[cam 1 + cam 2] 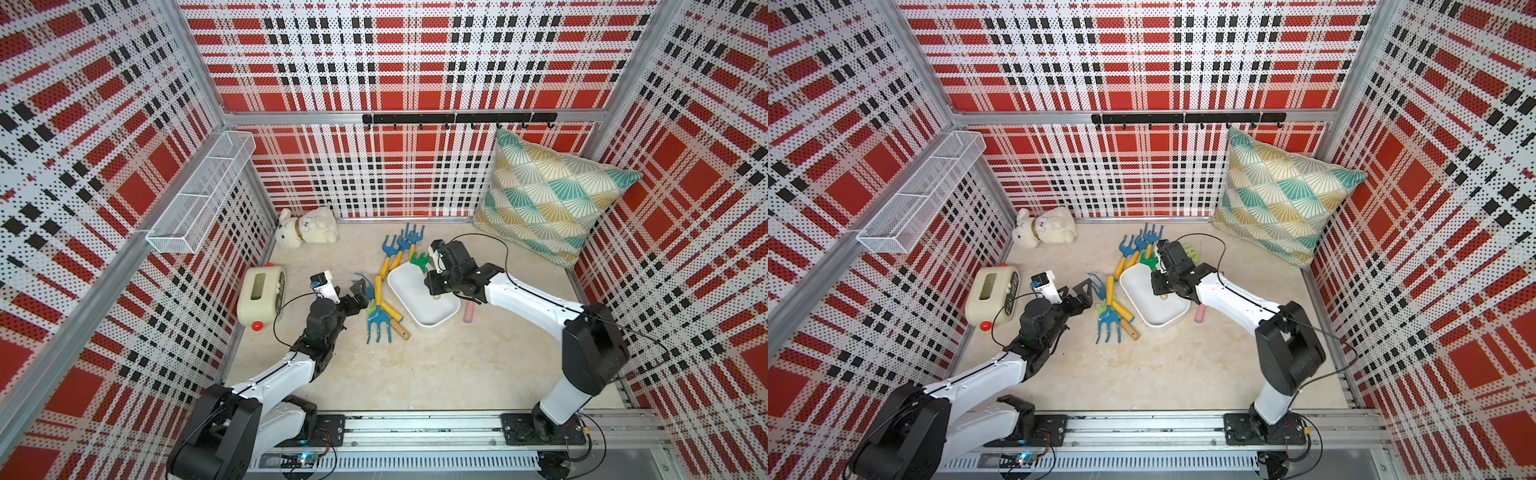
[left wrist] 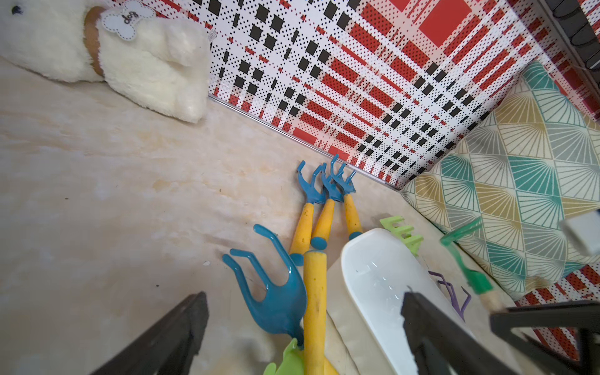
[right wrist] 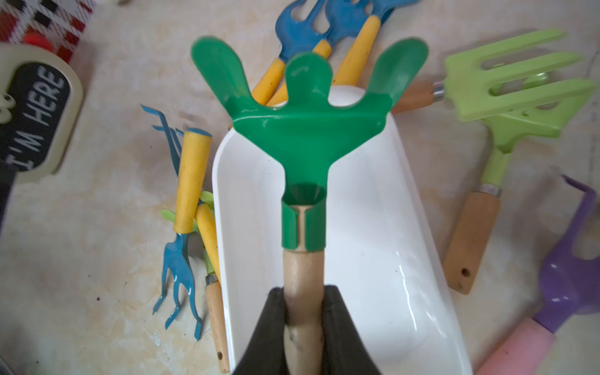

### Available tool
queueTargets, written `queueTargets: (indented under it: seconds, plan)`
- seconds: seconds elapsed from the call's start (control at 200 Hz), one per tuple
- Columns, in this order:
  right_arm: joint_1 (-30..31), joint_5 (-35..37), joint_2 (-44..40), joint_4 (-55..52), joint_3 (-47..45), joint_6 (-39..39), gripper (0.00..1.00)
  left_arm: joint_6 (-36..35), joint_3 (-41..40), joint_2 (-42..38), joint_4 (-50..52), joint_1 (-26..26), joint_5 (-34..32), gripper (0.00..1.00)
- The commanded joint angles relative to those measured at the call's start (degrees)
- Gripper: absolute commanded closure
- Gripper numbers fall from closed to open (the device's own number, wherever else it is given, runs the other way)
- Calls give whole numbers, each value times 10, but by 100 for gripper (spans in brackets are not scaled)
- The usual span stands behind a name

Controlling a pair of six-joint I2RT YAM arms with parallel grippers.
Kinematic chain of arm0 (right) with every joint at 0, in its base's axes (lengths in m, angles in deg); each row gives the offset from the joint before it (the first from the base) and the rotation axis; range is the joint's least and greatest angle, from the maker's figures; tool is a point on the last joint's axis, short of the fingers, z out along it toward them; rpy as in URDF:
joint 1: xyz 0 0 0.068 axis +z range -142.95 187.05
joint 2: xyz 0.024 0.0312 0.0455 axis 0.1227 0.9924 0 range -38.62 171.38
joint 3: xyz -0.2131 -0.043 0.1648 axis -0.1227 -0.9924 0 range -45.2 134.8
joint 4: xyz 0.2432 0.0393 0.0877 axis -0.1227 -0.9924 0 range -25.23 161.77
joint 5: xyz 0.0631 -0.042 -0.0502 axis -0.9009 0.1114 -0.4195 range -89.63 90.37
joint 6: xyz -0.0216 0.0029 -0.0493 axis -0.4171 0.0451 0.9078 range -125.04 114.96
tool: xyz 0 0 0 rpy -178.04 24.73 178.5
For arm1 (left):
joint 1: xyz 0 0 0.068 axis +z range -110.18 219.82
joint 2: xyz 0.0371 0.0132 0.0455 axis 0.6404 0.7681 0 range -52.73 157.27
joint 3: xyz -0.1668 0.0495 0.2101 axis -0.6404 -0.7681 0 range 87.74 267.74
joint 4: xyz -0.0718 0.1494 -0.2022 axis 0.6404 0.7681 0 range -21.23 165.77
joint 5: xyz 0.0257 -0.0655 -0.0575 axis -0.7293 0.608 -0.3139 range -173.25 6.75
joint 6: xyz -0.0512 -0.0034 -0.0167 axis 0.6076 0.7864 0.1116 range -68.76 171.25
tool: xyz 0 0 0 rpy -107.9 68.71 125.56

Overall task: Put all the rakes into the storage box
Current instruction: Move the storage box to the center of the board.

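Right gripper [image 3: 303, 308] was pressed tight on the wooden handle of the green rake [image 3: 308, 130], its 3 tines pointing away from the wrist. The rake hung lengthwise over the storage box [image 3: 373, 259], head above its far end; contact with the tub could not be told. Left gripper [image 1: 360, 294] was spread wide, holding nothing, well above the table near a blue rake [image 1: 378, 322]. 3 more blue rakes [image 1: 401, 243] lay beyond the box. A light green rake [image 3: 506, 97] and a purple rake [image 3: 571, 276] lay alongside it.
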Motion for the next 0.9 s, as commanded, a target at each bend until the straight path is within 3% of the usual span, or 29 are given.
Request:
queueTargets:
  seconds: [0.0,0.271,0.621,0.747,0.822,0.897]
  plan:
    - [21,11,38,-35,24,23,100,-9,15,2,-6,-4,-6,1]
    - [56,71,119,-66,55,1,100,-8,19,1,-2,-5,2,1]
    - [130,78,94,-60,-11,-116,99,-12,30,20,-2,-30,-14,0]
    - [161,86,55,-61,-42,-157,79,-21,27,12,-2,-41,-29,0]
    - [171,96,19,-63,-62,-172,58,-24,24,6,-2,-43,-36,0]
    - [172,104,-23,-68,-79,-181,47,-26,22,-2,0,-44,-41,0]
